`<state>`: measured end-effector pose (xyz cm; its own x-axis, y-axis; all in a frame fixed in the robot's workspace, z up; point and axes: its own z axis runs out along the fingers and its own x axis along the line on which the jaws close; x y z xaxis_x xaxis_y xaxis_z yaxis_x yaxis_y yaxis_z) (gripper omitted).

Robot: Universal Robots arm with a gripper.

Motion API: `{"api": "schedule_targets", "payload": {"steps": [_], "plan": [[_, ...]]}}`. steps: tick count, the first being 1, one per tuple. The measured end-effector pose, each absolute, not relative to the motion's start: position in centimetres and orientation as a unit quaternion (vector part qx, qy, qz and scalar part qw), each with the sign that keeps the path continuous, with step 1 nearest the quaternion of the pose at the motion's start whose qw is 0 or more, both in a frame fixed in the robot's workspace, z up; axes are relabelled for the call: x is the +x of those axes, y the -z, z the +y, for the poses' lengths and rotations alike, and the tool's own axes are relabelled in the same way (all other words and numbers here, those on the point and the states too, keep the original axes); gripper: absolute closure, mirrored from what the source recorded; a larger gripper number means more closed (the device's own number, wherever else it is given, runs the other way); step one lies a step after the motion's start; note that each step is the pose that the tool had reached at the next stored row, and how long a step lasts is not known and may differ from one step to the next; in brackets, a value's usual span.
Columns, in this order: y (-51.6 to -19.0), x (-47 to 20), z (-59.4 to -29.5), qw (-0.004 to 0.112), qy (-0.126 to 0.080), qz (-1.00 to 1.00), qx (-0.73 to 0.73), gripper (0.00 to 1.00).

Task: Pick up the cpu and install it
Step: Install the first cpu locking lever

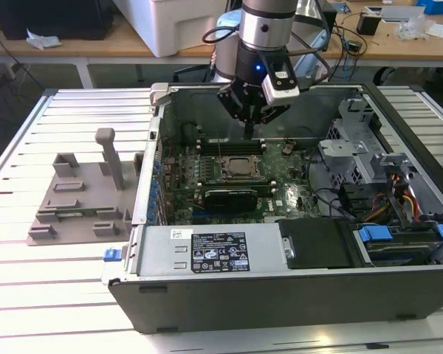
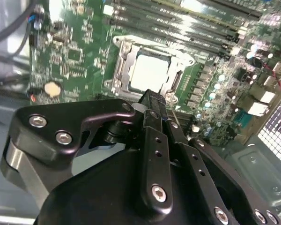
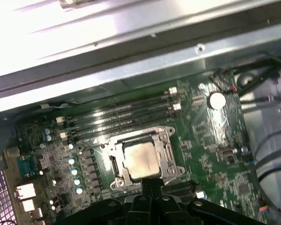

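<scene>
**CPU seated in socket, gripper hanging above**

CPU, small flat square chip with a silver-grey metal top [image 3: 141,161], lies flat inside the metal socket frame [image 3: 113,151] on the green motherboard [image 3: 210,150]; also seen in the second wrist view [image 2: 152,74]. It sits square to the frame, so by my judgement it is already placed, not merely resting across it.

Black gripper [image 1: 249,127] hangs over the open grey computer case [image 1: 280,284], above the socket region, apart from the chip. Fingers [image 2: 154,105] are drawn together with nothing between them: closed and empty. In the first wrist view the fingertips lie just beside the socket's edge.

Grey plastic fixture block [image 1: 77,199] sits on the slatted table, at the exterior view's left, well apart from the case.
</scene>
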<state>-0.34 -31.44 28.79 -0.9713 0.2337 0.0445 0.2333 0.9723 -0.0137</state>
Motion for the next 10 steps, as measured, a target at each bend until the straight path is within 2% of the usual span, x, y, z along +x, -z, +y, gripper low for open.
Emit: {"api": "schedule_targets", "payload": {"steps": [7, 10], "plan": [[-28.78, -0.34, -31.44, 0.023, -0.006, -0.999, -0.037, 0.89], [-28.78, -0.34, -31.44, 0.023, 0.004, -1.0, -0.011, 0.89]]}}
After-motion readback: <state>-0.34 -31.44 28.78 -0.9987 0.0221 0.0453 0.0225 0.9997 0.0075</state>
